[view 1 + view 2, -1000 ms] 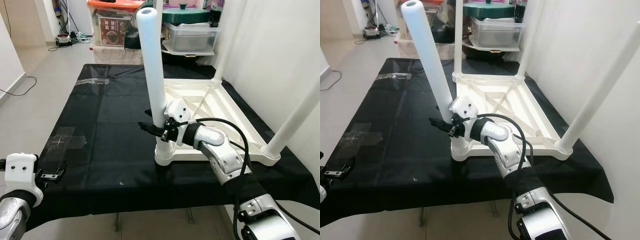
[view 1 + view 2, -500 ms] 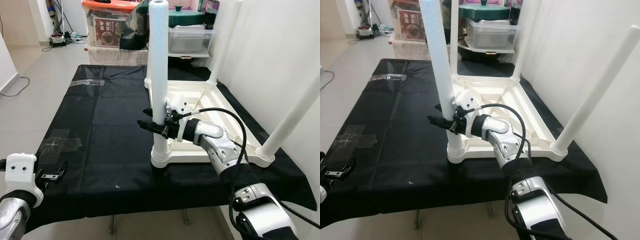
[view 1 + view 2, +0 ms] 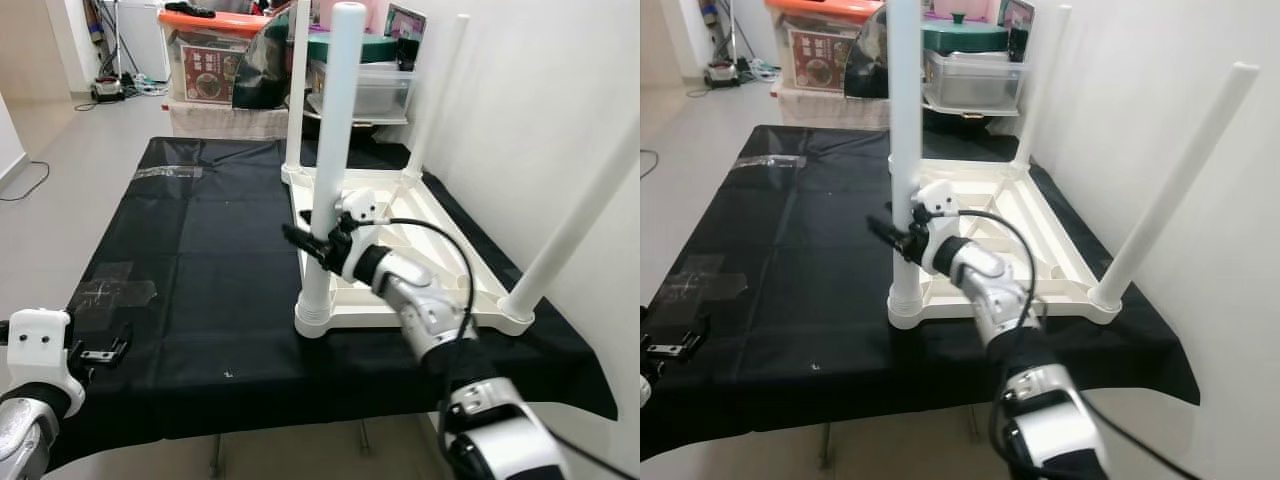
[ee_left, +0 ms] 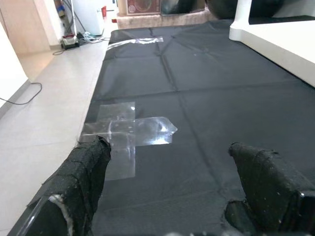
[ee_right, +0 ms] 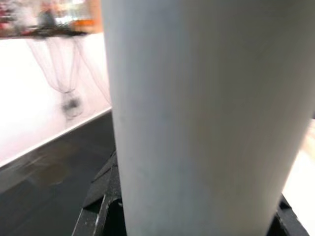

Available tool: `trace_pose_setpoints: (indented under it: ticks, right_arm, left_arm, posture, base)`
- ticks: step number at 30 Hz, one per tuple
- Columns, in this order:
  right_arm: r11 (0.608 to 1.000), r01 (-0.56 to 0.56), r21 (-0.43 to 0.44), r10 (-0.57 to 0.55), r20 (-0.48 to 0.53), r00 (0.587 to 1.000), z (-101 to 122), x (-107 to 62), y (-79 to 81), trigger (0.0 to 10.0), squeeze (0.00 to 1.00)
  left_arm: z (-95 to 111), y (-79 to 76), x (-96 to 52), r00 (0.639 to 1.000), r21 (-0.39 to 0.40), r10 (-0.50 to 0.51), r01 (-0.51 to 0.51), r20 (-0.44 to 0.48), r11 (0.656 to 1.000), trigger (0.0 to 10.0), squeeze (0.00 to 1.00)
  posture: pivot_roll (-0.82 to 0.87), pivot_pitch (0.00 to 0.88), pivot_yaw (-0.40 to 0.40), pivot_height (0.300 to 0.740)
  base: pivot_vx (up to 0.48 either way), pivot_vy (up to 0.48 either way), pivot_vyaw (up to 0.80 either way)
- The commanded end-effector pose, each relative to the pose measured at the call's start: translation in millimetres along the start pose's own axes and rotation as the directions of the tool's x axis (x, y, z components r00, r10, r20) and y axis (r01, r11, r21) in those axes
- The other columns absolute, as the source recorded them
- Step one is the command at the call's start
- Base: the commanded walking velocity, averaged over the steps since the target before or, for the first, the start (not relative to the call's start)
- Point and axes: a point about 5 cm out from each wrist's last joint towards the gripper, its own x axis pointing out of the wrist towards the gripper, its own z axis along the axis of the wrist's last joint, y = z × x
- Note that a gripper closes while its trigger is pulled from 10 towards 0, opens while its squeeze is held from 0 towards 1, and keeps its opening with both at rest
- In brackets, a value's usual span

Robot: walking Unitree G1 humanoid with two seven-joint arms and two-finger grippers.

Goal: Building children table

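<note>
Tiled room, storage boxes [image 3: 215,62] at back; black cloth [image 3: 190,260] covers a work surface with an upside-down white table top [image 3: 440,235] on its right side, legs up. Right gripper [image 3: 305,243] clamped on the near-left leg [image 3: 331,150], standing upright in its corner socket. Left gripper [image 4: 167,191] near cloth's front-left edge by clear tape [image 4: 128,132], fingers apart, empty.

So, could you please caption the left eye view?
Right gripper clasps a white leg standing in the upturned table top.
</note>
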Motion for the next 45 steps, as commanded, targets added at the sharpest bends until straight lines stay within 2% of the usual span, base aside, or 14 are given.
trace_pose_setpoints:
  ticks: [1, 4, 5, 7, 16, 17, 19, 20, 22, 23, 24, 32, 39, 45]
  right_arm:
    - [0.980, 0.196, 0.043, -0.181, -0.224, 0.958, -52.5, -17.0, -8.1, 0.0, 0.00]
    - [0.954, 0.298, 0.043, -0.280, -0.233, 0.931, -56.2, -22.2, -9.0, 0.0, 0.00]
    - [0.899, 0.435, 0.048, -0.417, -0.212, 0.884, -55.0, -29.6, -11.1, 0.0, 0.00]
    - [0.866, 0.497, 0.052, -0.479, -0.198, 0.855, -52.8, -32.7, -14.8, 0.0, 0.00]
    - [0.782, 0.621, 0.045, -0.609, -0.154, 0.778, -45.1, -42.8, -24.1, 0.0, 0.00]
    - [0.778, 0.627, 0.043, -0.614, -0.160, 0.773, -45.1, -42.7, -23.0, 4.7, 0.00]
    - [0.778, 0.627, 0.043, -0.614, -0.160, 0.773, -45.1, -42.7, -23.0, 4.7, 0.00]
    - [0.780, 0.624, 0.045, -0.610, -0.164, 0.775, -44.3, -41.9, -20.8, 8.5, 0.00]
    - [0.780, 0.624, 0.045, -0.610, -0.164, 0.775, -44.3, -41.9, -20.8, 8.5, 0.00]
    - [0.780, 0.622, 0.065, -0.608, -0.153, 0.779, -40.6, -42.1, -18.1, 10.0, 0.24]
    - [0.790, 0.609, 0.073, -0.598, -0.126, 0.791, -34.3, -41.7, -16.0, 10.0, 1.00]
    - [0.820, 0.569, 0.068, -0.569, -0.009, 0.822, -10.8, -42.9, -15.6, 10.0, 1.00]
    - [0.901, 0.433, 0.015, -0.430, 0.153, 0.890, 31.2, -46.4, -16.3, 10.0, 1.00]
    - [0.945, 0.324, -0.037, -0.316, 0.141, 0.938, 42.1, -45.5, -18.0, 10.0, 1.00]
  left_arm:
    - [0.4, -2.2, -0.4, 1.000, -0.007, 0.002, -0.002, 0.003, 1.000, 10.0, 0.00]
    - [0.9, -3.0, 0.0, 1.000, -0.003, 0.002, -0.002, 0.004, 1.000, 10.0, 0.00]
    - [1.6, -3.8, 0.9, 1.000, 0.004, 0.004, -0.004, 0.006, 1.000, 10.0, 0.00]
    - [1.9, -4.1, 1.1, 1.000, 0.006, 0.006, -0.006, 0.006, 1.000, 10.0, 0.00]
    - [2.7, -3.4, 3.0, 1.000, 0.006, 0.020, -0.020, 0.007, 1.000, 10.0, 0.00]
    - [2.8, -2.3, 3.5, 1.000, 0.008, 0.021, -0.021, 0.007, 1.000, 10.0, 0.00]
    - [2.8, -2.3, 3.5, 1.000, 0.008, 0.021, -0.021, 0.007, 1.000, 10.0, 0.00]
    - [2.9, -1.4, 3.8, 1.000, 0.010, 0.022, -0.022, 0.006, 1.000, 10.0, 0.00]
    - [2.9, -1.4, 3.8, 1.000, 0.010, 0.022, -0.022, 0.006, 1.000, 10.0, 0.00]
    - [2.8, -0.7, 3.8, 1.000, 0.016, 0.021, -0.021, 0.005, 1.000, 10.0, 0.00]
    - [2.6, 0.1, 3.8, 1.000, 0.020, 0.020, -0.020, 0.003, 1.000, 10.0, 0.00]
    - [1.8, 1.6, 3.9, 1.000, 0.031, 0.014, -0.014, -0.001, 0.999, 10.0, 0.00]
    - [1.7, 0.7, 7.6, 1.000, 0.042, -0.005, 0.005, -0.002, 0.999, 10.0, 0.00]
    - [1.7, -0.4, 8.3, 1.000, 0.044, -0.012, 0.012, -0.001, 0.999, 10.0, 0.00]
  posture:
    - [0.12, 0.000, -0.082, 0.740]
    - [0.12, 0.000, -0.080, 0.740]
    - [0.12, 0.000, -0.076, 0.740]
    - [0.12, 0.000, -0.076, 0.740]
    - [0.11, 0.000, -0.067, 0.740]
    - [0.11, 0.000, -0.066, 0.740]
    - [0.11, 0.000, -0.066, 0.740]
    - [0.11, 0.000, -0.065, 0.740]
    - [0.11, 0.000, -0.065, 0.740]
    - [0.11, 0.000, -0.065, 0.740]
    - [0.11, 0.000, -0.065, 0.740]
    - [0.10, 0.000, -0.058, 0.740]
    - [0.07, 0.000, -0.044, 0.740]
    - [0.06, 0.000, -0.044, 0.740]
  base:
    - [0.000, 0.000, 0.00]
    - [0.000, 0.000, 0.00]
    - [0.000, 0.000, 0.00]
    - [0.000, 0.000, 0.00]
    - [0.000, 0.000, 0.00]
    - [0.000, 0.000, 0.00]
    - [0.000, 0.000, 0.00]
    - [0.000, 0.000, 0.00]
    - [0.000, 0.000, 0.00]
    - [0.000, 0.000, 0.00]
    - [0.000, 0.000, 0.00]
    - [0.000, 0.000, 0.00]
    - [0.000, 0.000, 0.00]
    - [0.000, 0.000, 0.00]
